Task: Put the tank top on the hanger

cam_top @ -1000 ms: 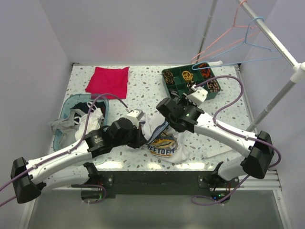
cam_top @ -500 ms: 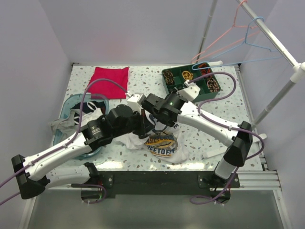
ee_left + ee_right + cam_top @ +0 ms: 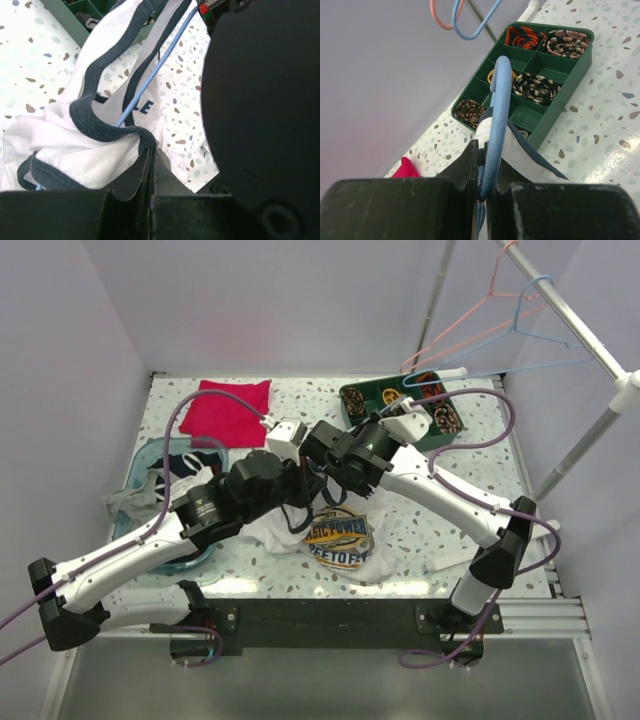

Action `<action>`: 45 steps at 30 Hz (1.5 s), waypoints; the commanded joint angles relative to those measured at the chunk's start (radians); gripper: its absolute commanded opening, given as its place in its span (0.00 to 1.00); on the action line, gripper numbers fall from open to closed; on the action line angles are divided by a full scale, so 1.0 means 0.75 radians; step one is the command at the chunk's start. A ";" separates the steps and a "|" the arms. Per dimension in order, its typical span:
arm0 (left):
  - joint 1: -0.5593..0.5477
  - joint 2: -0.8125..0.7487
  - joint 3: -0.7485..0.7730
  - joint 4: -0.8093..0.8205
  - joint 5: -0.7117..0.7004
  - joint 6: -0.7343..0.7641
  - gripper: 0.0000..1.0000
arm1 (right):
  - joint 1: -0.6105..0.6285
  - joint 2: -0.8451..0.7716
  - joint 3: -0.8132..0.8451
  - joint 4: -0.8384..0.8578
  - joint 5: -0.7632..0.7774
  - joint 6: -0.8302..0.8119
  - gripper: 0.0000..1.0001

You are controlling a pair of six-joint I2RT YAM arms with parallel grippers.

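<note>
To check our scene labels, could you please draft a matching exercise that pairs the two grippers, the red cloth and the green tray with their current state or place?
Column 1:
1. left gripper
2. right gripper
3. red cloth
4. green tray

Column 2:
A. lies folded at the far left of the table
B. shut on the hanger
C. divided into compartments
D. shut on the navy trim of the tank top

Pairs: 1-D, 2-B, 3-A, 4-C
</note>
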 commanded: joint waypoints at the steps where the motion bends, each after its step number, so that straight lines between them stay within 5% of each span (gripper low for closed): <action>1: 0.016 -0.035 -0.007 0.328 -0.166 0.056 0.00 | 0.112 -0.018 0.010 -0.322 0.183 0.007 0.00; 9: 0.018 -0.184 -0.099 0.373 -0.184 0.117 0.00 | 0.114 -0.093 -0.059 -0.032 0.121 -0.397 0.00; 10: 0.018 -0.184 -0.097 0.375 -0.178 0.138 0.00 | 0.112 -0.128 -0.106 0.230 0.095 -0.590 0.00; 16: 0.018 -0.180 -0.101 0.400 -0.152 0.187 0.00 | 0.112 -0.314 -0.399 0.955 -0.048 -1.252 0.00; 25: 0.016 -0.158 -0.082 0.416 -0.025 0.205 0.00 | 0.095 -0.249 -0.250 1.003 -0.132 -1.412 0.00; 40: 0.018 -0.133 0.016 0.343 0.032 0.289 0.42 | 0.036 -0.223 -0.131 0.969 -0.227 -1.431 0.00; 45: 0.018 -0.172 0.092 0.124 -0.011 0.383 0.44 | 0.026 -0.221 -0.121 0.969 -0.261 -1.433 0.00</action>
